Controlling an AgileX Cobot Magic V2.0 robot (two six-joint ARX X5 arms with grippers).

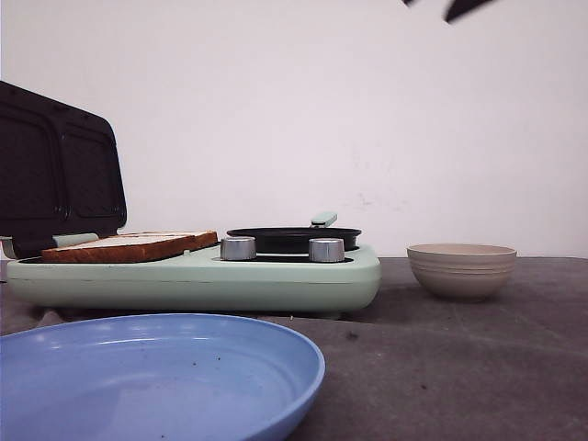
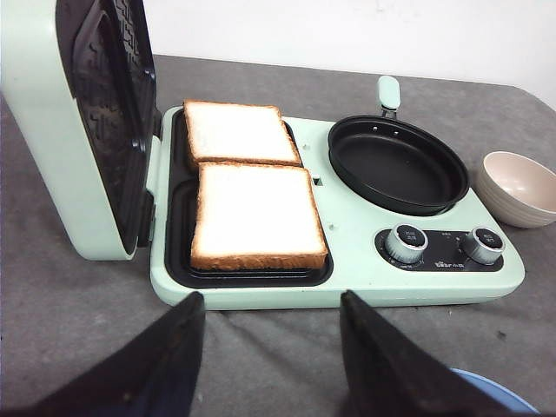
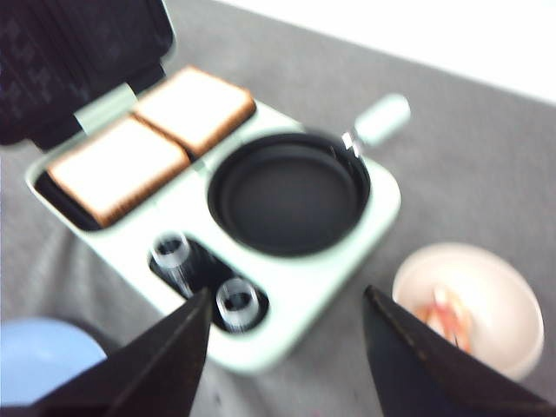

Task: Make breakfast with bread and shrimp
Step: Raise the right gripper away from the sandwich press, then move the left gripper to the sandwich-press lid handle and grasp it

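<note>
Two slices of bread (image 2: 256, 213) (image 2: 238, 132) lie side by side in the open grill bay of the mint-green breakfast maker (image 2: 347, 261); in the front view both breads show edge-on. Orange-pink shrimp (image 3: 445, 314) lie inside the beige bowl (image 3: 469, 300). My left gripper (image 2: 271, 300) hangs open over the grey cloth just in front of the appliance, holding nothing. My right gripper (image 3: 287, 295) is open high above the appliance's knobs, with the bowl beside one finger. A dark fingertip (image 1: 459, 7) pokes in at the front view's top edge.
The grill lid (image 2: 87, 122) stands upright beside the bread. A black round pan (image 2: 398, 163) with a mint handle sits on the appliance, two silver knobs (image 2: 406, 242) in front. A blue plate (image 1: 147, 377) lies nearest the camera. The beige bowl (image 1: 461, 269) stands beside the appliance.
</note>
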